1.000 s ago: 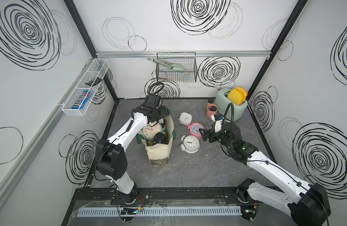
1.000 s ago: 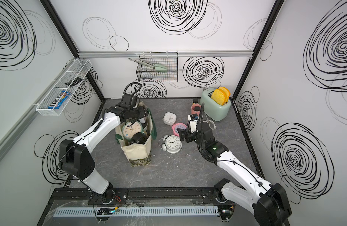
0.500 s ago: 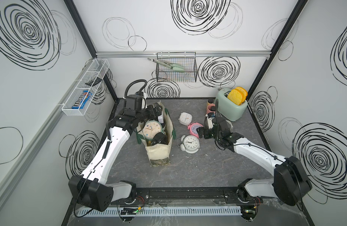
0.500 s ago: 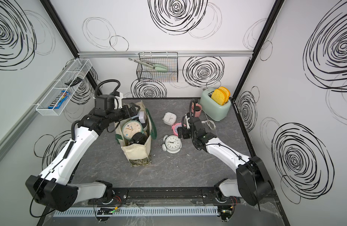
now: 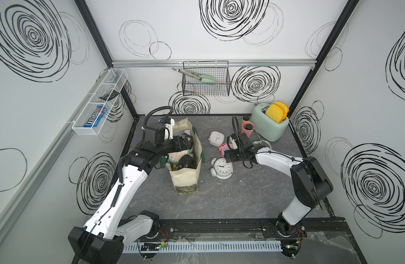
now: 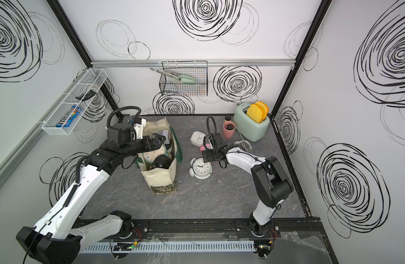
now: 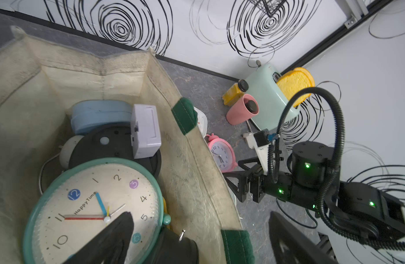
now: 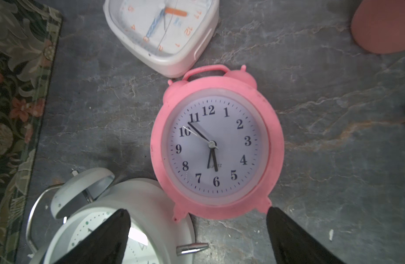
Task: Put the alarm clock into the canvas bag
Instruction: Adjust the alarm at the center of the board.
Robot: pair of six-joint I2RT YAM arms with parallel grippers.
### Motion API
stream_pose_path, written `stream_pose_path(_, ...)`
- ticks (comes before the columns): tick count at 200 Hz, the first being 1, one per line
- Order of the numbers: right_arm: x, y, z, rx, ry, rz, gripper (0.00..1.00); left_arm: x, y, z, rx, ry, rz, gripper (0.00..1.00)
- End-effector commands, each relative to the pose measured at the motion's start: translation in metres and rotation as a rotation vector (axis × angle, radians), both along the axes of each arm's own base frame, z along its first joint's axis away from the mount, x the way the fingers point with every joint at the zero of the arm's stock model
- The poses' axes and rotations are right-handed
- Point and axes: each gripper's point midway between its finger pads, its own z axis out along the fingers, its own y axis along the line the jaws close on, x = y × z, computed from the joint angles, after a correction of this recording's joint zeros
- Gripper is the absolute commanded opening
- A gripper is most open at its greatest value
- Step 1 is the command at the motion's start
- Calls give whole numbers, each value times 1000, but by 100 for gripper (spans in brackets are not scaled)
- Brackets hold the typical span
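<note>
The cream canvas bag stands upright at centre left. Inside it lie a teal-rimmed alarm clock, a black clock and a white box. My left gripper hangs open over the bag's mouth, holding nothing. On the table beside the bag lie a pink alarm clock, a white twin-bell alarm clock and a square white clock. My right gripper hovers open just above the pink clock's feet.
A mint toaster with bread stands at the back right, with a pink cup and a yellow bottle beside it. A wire basket hangs on the back wall, a white wire shelf on the left wall.
My left gripper has opened wider and drawn back toward the bag's left side, its arm swinging outward. The right arm has folded in, its gripper staying open over the pink clock.
</note>
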Motion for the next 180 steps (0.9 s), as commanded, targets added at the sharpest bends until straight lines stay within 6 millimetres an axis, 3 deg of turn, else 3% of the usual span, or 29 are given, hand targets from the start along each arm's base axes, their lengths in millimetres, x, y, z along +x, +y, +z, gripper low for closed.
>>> stream_pose_path(1, 6, -3, -8, -94, 0, -12, 97, -8, 2, -3, 38, -23, -13, 96)
stream_pose_path(26, 18, -11, -18, -164, -1, -64, 97, -10, 3, -4, 36, -28, -14, 96)
stream_pose_path(78, 50, -32, -14, -181, -25, -159, 97, -9, 1, -4, 31, -29, -22, 96)
stream_pose_path(113, 51, -12, 27, 7, -81, -76, 97, -10, 1, -8, 32, -20, -24, 96)
stream_pose_path(137, 57, -23, 44, 103, -79, -83, 97, -11, 0, -11, 28, -18, -25, 96)
stream_pose_path(180, 65, -49, 18, 57, -9, -41, 97, -13, 0, -15, 32, -7, -31, 96)
